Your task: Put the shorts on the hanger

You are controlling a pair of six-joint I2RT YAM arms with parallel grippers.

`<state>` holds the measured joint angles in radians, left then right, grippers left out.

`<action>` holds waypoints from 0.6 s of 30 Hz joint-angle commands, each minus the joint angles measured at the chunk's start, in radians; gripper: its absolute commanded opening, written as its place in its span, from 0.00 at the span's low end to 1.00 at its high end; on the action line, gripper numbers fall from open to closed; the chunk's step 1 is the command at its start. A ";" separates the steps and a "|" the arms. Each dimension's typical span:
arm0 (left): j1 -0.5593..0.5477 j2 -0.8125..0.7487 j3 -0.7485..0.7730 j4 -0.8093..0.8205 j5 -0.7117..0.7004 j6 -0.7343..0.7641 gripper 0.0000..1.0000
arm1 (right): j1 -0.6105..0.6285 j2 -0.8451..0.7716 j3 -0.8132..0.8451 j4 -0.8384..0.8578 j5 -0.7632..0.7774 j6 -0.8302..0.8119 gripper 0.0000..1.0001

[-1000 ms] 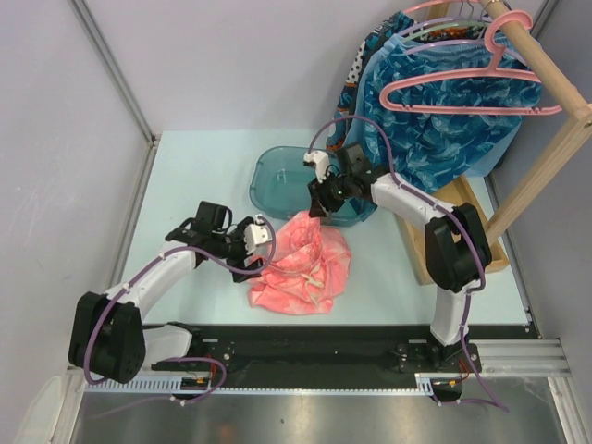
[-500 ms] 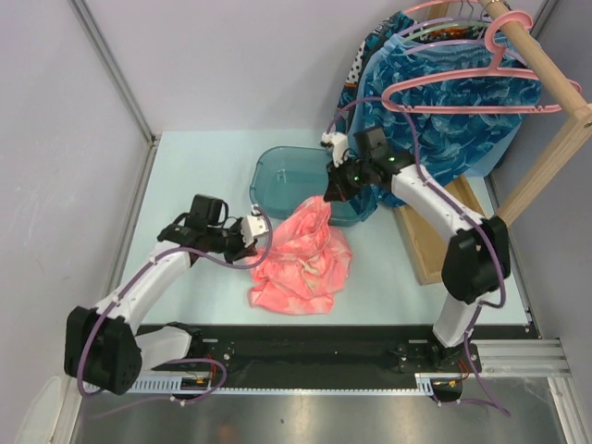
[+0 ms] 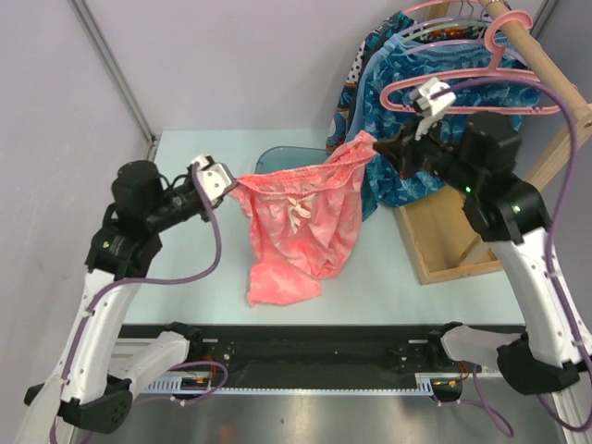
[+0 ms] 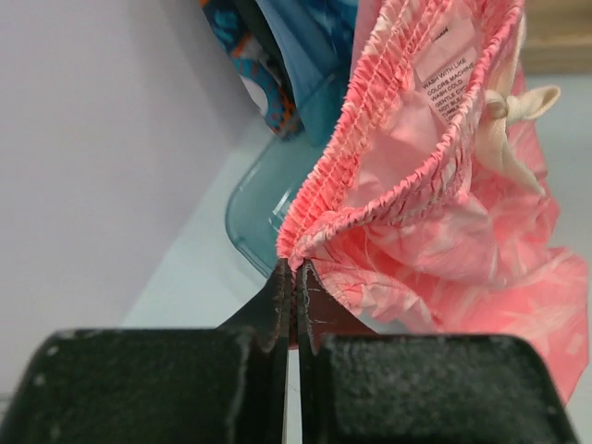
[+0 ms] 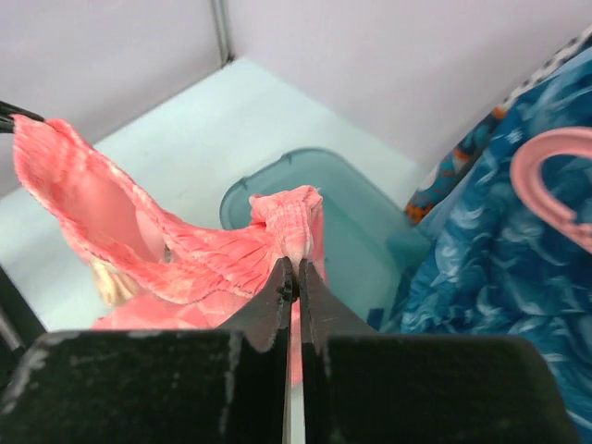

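The coral-pink shorts hang in the air above the table, waistband stretched between my two grippers, white drawstring bow facing the camera. My left gripper is shut on the waistband's left end; in the left wrist view its tips pinch the gathered elastic of the shorts. My right gripper is shut on the right end, and its tips clamp a bunched bit of the shorts. The empty bright-pink hanger hangs on the wooden rod just behind and above my right gripper.
A teal bin sits on the table behind the shorts. Blue patterned garments and a lilac hanger hang from the wooden rod. The rack's wooden base lies to the right. Grey walls enclose the table.
Both grippers shut on the shorts, lifted them off the table and moved apart, stretching the waistband. The right arm swung up and right toward the hangers.
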<state>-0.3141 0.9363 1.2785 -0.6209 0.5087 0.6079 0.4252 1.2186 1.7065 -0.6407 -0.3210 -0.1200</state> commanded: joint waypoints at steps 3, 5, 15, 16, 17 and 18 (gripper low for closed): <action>-0.011 -0.054 0.182 -0.095 0.066 -0.027 0.00 | 0.081 -0.143 0.047 -0.056 0.190 -0.020 0.00; -0.011 -0.080 0.226 -0.111 0.091 -0.030 0.00 | 0.132 -0.192 0.056 -0.063 0.207 -0.004 0.00; -0.011 -0.056 0.354 -0.183 0.062 -0.053 0.00 | 0.014 -0.202 0.102 -0.082 0.112 0.195 0.00; -0.011 -0.047 0.317 -0.180 0.044 -0.045 0.00 | 0.014 -0.197 0.087 -0.082 0.115 0.213 0.00; -0.011 -0.033 0.288 -0.172 0.003 -0.037 0.00 | 0.014 -0.192 0.046 -0.080 0.123 0.221 0.00; -0.010 -0.025 0.256 -0.160 -0.015 -0.027 0.00 | 0.017 -0.179 0.019 -0.079 0.125 0.226 0.00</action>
<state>-0.3290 0.8368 1.6154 -0.7498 0.6250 0.5583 0.4603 1.0088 1.7901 -0.7368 -0.2352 0.0338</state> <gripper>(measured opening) 0.011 0.018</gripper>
